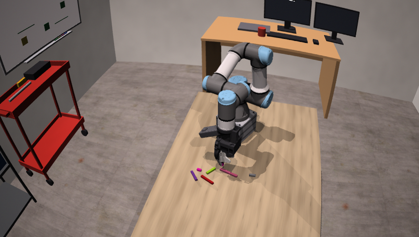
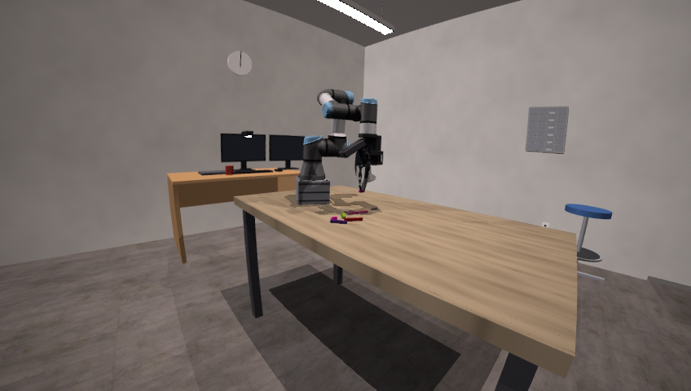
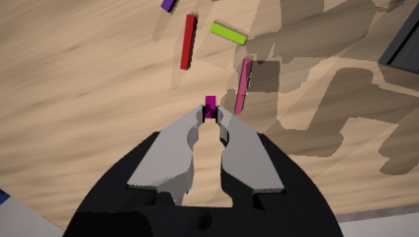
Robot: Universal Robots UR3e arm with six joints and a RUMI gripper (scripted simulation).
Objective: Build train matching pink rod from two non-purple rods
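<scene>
My gripper (image 1: 222,163) (image 2: 361,190) (image 3: 210,107) is shut on a short magenta rod (image 3: 210,103) (image 1: 222,164) (image 2: 360,191) and holds it above the table. The pink rod (image 1: 228,172) (image 2: 357,213) (image 3: 243,86) lies flat near and below the gripper. The red rod (image 1: 207,179) (image 2: 353,219) (image 3: 188,42) lies apart from the lime rod (image 1: 210,170) (image 2: 343,215) (image 3: 228,33). The grey rod (image 1: 252,175) (image 2: 373,208) lies alone on the right in the top view. No rods lie end to end.
The purple rod (image 1: 193,175) (image 2: 338,221) (image 3: 168,5) lies left of the red rod in the top view. Another magenta rod (image 1: 198,169) (image 2: 334,218) lies behind it. The robot base (image 1: 248,124) (image 2: 312,191) stands on the table (image 1: 235,211) (image 2: 436,242) behind the rods.
</scene>
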